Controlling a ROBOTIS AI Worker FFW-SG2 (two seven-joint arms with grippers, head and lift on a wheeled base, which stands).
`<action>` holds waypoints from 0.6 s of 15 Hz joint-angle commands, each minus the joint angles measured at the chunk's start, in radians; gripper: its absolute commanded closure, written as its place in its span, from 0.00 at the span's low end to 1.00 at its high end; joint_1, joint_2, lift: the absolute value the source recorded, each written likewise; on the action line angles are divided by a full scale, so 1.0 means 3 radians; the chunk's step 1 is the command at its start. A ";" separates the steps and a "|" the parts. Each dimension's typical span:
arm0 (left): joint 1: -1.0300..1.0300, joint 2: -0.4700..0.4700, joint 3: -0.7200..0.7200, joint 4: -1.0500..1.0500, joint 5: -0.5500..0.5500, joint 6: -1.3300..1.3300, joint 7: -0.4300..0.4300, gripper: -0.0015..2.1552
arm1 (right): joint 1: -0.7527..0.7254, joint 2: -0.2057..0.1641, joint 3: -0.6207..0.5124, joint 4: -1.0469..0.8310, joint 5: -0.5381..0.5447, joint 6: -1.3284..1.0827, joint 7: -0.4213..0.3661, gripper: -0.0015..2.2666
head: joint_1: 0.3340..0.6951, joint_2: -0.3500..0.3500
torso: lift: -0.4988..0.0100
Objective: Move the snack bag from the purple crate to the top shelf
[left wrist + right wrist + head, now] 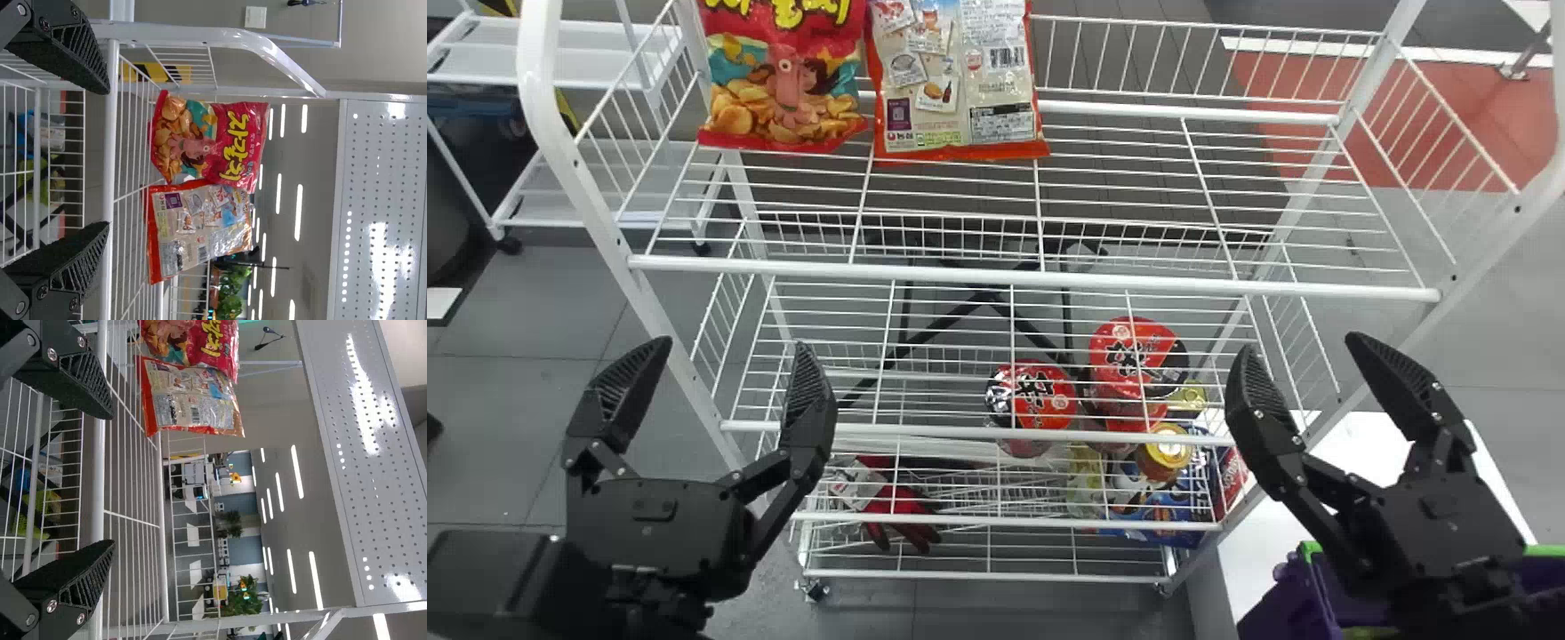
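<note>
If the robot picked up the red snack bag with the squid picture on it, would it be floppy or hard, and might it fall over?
The red snack bag would probably be soft and crinkly, because its wrapper looks thin and shiny. The chips printed on it suggest it's light for its size. It could tip if pushed, since it stands on its narrow bottom edge.

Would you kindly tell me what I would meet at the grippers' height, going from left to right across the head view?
Left gripper → smaller-looking red-topped cup → larger-looking red-topped cup → right gripper
</note>
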 commanded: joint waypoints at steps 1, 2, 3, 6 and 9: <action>0.0000 0.0001 0.0002 0.0006 0.0005 0.0005 0.0000 0.05 | -0.0001 0.0002 0.0006 0.0006 0.0018 0.0000 0.0000 0.07 | 1.00 0.41 | 0.62; 0.0000 0.0001 0.0002 -0.0004 0.0005 0.0005 0.0000 0.05 | 0.0004 -0.0003 0.0006 0.0006 0.0018 0.0000 0.0000 0.07 | 1.00 0.41 | 0.61; 0.0000 0.0001 0.0002 -0.0009 0.0005 0.0005 0.0000 0.05 | -0.0001 -0.0003 0.0006 0.0001 0.0018 0.0000 0.0000 0.07 | 1.00 0.41 | 0.60; 0.0010 -0.0004 -0.0003 -0.0009 0.0000 0.0005 0.0000 0.05 | -0.0001 -0.0014 0.0006 0.0006 0.0018 0.0000 0.0005 0.07 | 1.00 0.41 | 0.58; 0.0021 -0.0009 -0.0018 -0.0009 -0.0016 0.0005 0.0016 0.05 | -0.0001 -0.0029 0.0001 0.0021 0.0013 0.0000 0.0010 0.07 | 1.00 0.41 | 0.56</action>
